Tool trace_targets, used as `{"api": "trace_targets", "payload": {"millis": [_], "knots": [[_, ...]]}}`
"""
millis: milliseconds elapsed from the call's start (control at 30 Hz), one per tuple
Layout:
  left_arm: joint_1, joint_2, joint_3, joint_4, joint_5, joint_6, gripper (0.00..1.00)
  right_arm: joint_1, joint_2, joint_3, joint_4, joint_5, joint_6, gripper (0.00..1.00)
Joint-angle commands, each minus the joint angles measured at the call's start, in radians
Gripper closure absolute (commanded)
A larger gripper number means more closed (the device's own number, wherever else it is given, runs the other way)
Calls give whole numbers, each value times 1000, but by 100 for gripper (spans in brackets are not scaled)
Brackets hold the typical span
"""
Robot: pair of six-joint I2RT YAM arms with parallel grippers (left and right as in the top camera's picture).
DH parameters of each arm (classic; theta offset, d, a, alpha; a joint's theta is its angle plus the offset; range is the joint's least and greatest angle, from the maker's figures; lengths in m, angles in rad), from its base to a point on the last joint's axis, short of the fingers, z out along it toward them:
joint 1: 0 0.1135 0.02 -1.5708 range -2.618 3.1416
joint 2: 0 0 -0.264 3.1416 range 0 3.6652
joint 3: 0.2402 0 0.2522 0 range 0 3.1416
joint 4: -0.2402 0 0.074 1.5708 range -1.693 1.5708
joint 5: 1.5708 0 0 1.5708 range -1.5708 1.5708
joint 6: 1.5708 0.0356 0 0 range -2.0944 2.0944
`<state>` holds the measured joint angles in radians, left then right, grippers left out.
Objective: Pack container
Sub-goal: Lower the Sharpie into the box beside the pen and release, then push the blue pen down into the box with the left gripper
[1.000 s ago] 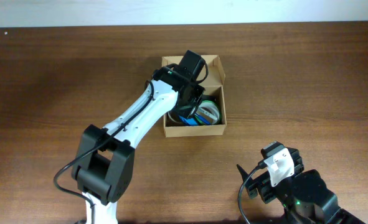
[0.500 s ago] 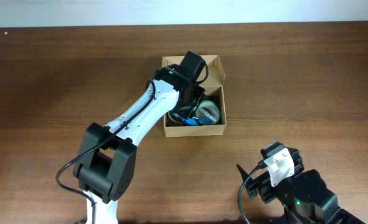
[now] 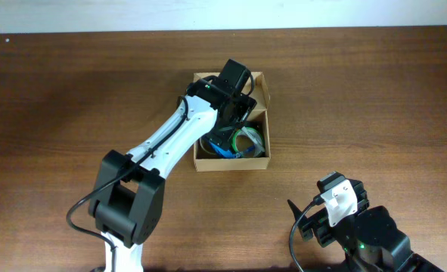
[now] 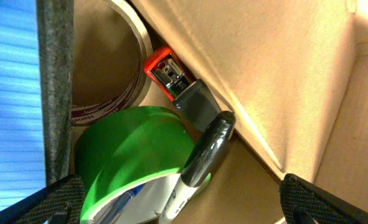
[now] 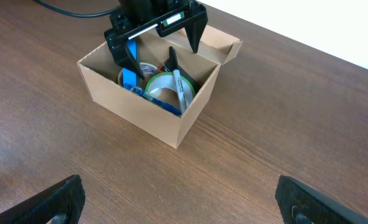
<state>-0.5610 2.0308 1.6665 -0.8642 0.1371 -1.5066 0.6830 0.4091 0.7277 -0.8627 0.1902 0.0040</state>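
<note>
The small tan cardboard box [image 3: 231, 161] sits on the brown wooden desk [image 3: 359, 98], near the middle and toward the far side. Its flap lid [image 5: 220, 45] is open and leans back behind the box.

The left arm reaches over the box from above. The left gripper [image 5: 164, 56] hangs just over the open top. Its two black fingers are spread wide apart, and nothing is held between them.

Many things lie inside the box. There is a green roll of tape [image 4: 134, 149]. Next to it is a light tan roll of tape [image 4: 132, 59]. A small red and grey thing [image 4: 171, 71] lies against the box wall; what it is cannot be told. A marker pen with a black cap [image 4: 205, 146] leans on the green roll. A flat blue packet [image 4: 9, 93] stands at one side of the box.

The right gripper [image 5: 182, 202] is well apart from the box, at the near edge of the desk. Its fingers are also spread wide, and it holds nothing. Only bare desk shows between them.
</note>
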Motion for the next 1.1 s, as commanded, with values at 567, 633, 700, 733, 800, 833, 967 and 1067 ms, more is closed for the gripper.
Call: {"api": "trace_targets", "payload": {"millis": [567, 633, 700, 733, 800, 833, 967, 1067], "knots": [[11, -254, 18, -102, -165, 6, 1, -5, -5, -5, 3, 2, 12, 1], [-2, -263, 18, -102, -112, 6, 0, -5, -5, -5, 3, 2, 12, 1], [-27, -264, 18, -103, -61, 6, 0, -5, -5, -5, 3, 2, 12, 1], [-45, -264, 18, -103, -48, 6, 1, -5, -5, -5, 3, 2, 12, 1], [-81, -264, 18, -123, -55, 6, 1, -5, -5, -5, 3, 2, 12, 1], [-98, -264, 18, -138, -65, 6, 0, -5, -5, -5, 3, 2, 12, 1], [-139, -263, 17, -216, -80, 6, 24, -5, -5, -5, 3, 2, 12, 1], [-160, -263, 17, -291, -78, 6, 38, -5, -5, -5, 3, 2, 12, 1]]}}
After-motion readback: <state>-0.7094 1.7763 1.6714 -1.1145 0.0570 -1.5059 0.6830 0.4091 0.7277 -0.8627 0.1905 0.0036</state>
